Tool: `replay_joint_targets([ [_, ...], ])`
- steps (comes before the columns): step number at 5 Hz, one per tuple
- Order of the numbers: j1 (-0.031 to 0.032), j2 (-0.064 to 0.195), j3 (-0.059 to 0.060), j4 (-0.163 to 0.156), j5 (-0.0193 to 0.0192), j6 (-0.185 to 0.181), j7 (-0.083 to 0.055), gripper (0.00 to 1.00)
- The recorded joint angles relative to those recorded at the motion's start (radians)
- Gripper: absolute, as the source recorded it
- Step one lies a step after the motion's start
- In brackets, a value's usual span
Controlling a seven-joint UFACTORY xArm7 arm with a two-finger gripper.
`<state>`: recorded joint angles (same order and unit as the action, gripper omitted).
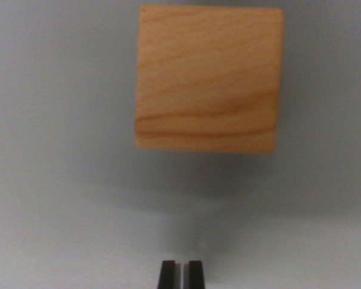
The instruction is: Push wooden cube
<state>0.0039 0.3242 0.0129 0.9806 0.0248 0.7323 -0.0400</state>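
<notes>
Wrist view: the wooden cube rests on the pale surface, directly ahead of and clear of the clenched, empty pincer, offset slightly toward the wrist view's right

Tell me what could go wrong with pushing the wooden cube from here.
1. The gripper sits left of the middle of the wooden cube in the wrist view, so an off-centre push could turn the cube instead of sliding it straight.
2. The narrow fingertips, nearly together, give a small contact and might slip off the face.
3. The cube's top edge is at the frame's edge, so it may leave view.
</notes>
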Motion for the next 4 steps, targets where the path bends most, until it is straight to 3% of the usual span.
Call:
replay_joint_targets([
  [1, 0.0, 0.0, 0.0, 0.0, 0.0, 0.0, 0.0, 0.0],
  [2, 0.0, 0.0, 0.0, 0.0, 0.0, 0.0, 0.0, 1.0],
  [4, 0.0, 0.002, 0.0, 0.002, 0.0, 0.001, 0.0, 1.0],
])
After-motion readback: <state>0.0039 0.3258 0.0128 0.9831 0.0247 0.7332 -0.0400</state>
